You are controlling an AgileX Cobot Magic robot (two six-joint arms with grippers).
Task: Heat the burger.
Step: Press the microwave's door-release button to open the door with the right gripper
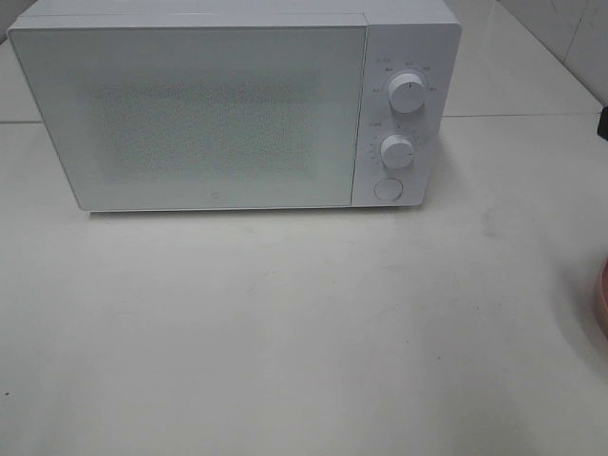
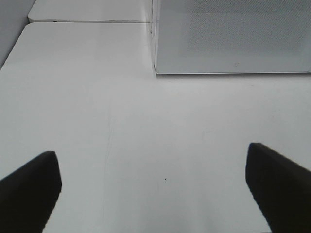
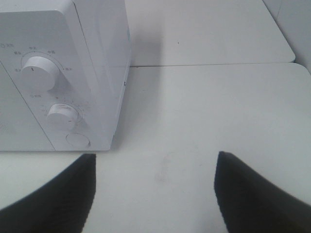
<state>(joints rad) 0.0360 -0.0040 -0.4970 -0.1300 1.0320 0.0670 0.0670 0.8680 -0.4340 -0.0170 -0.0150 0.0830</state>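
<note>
The left tool [image 2: 150, 158] and right tool [image 3: 155, 159] both stand spread and empty above the white desk [image 1: 285, 323]. The burger is out of view. The boxy white microwave [image 1: 218, 114] is shut, so pressing its round white button [image 1: 388, 188] squarely should come first.

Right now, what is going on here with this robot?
Nothing is being handled. The white microwave stands on the table, door shut. The left gripper and the right gripper hang open and empty above the table near it. No burger is in view; only a pink rim shows at the right edge.
</note>
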